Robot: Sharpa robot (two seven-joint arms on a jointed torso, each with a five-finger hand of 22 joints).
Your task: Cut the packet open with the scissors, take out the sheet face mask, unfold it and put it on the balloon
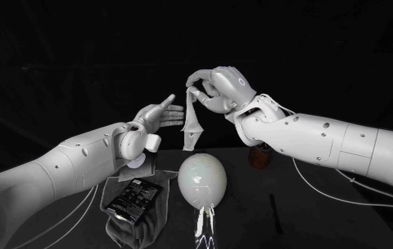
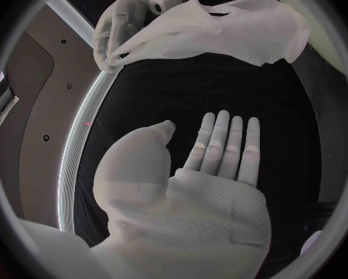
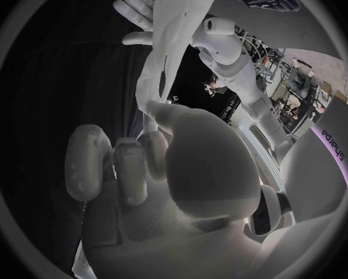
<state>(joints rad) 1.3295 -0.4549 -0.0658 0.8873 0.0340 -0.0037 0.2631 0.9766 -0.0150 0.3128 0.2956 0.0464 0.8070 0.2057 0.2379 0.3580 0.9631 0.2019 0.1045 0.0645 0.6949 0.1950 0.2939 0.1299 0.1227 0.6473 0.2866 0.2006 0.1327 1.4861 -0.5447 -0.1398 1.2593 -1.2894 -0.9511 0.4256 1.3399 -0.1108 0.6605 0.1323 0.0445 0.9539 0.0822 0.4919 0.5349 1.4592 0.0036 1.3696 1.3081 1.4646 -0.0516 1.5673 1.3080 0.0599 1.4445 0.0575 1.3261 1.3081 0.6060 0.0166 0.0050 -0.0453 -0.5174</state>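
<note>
The right arm reaches in above the table (image 1: 327,215) with its forearm angled upward. The right hand (image 1: 220,88) is raised well above the table, its fingers curled inward. It pinches the top edge of the sheet face mask (image 1: 191,121) between thumb and fingers. The mask hangs straight down from that grip as a narrow, still partly folded strip, and its lower end is just above the balloon (image 1: 201,179) without touching it. In the right wrist view, the mask (image 3: 170,49) runs up out of the closed fingers of the right hand (image 3: 166,167).

The left arm comes up from below, bent at the wrist. The left hand (image 1: 157,116) is lower than the right and holds nothing. Its palm is flat, its fingers are straight and close together, and its thumb is lifted away from them. The fingertips point at the middle of the hanging mask and are just beside it, though I cannot tell whether they touch it. The left wrist view shows the same flat palm (image 2: 213,180), with the mask (image 2: 220,31) spread beyond the fingertips and the right hand (image 2: 120,25) holding it.

The pale balloon lies on the table beneath the two hands. The dark packet (image 1: 135,196) rests on a grey cloth (image 1: 159,212) beside the balloon, under the left forearm.
</note>
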